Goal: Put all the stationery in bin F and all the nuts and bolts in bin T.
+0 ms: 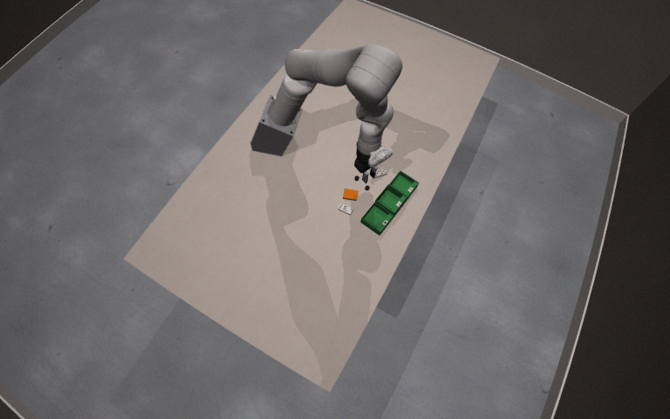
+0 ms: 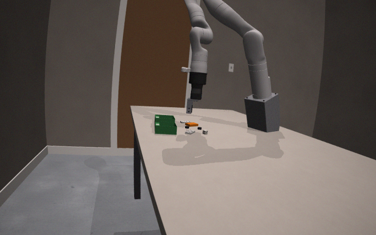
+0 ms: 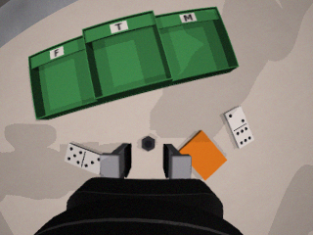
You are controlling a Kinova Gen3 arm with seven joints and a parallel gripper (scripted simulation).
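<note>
My gripper is open and empty, pointing down above the table. A dark hex nut lies on the table, seen in the gap ahead of the fingertips in the wrist view. A second small dark piece lies near it, hidden in the wrist view. A flat orange block lies to the right in the wrist view. Green bins F, T and M stand in a row, nothing visible inside.
One white domino lies by the left finger in the wrist view. Another domino lies beyond the orange block. A small white die lies near the first domino. The bins stand near the table's edge.
</note>
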